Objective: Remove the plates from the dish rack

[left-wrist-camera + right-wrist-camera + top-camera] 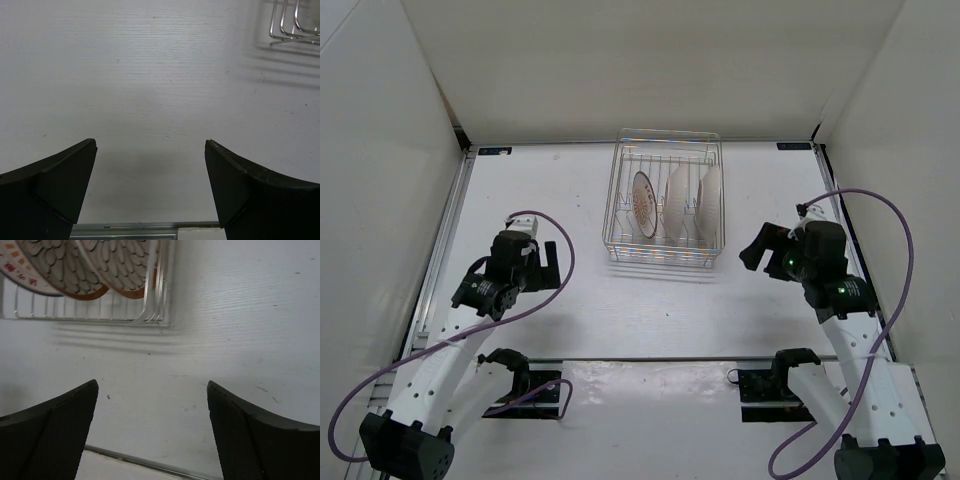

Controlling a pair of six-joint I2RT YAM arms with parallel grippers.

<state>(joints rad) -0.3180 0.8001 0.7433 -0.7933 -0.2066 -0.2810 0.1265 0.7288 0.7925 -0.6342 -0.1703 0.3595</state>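
The left gripper point(150, 150) is wide open, its two dark fingers point(60, 190) spread apart with nothing between them but bare white desk point(150, 75). It holds nothing and touches nothing. A corner of the wire dish rack point(295, 27) shows at the upper right of its wrist view, well apart from the fingers.

The right gripper point(152, 387) is also wide open and empty, with only desk surface between its fingers. It faces the near right corner of the dish rack, close to it but not touching.

The dish rack stands toward the far middle of the desk, between the two arms and beyond them. Three plates point(678, 205) stand on edge inside it, side by side. From the right wrist, the small plate point(15, 262) with orange marks is at the left end of the row. Beside it are two petal-patterned plates point(67, 265) with brown rims, their lower edges resting behind the rack's front wires.
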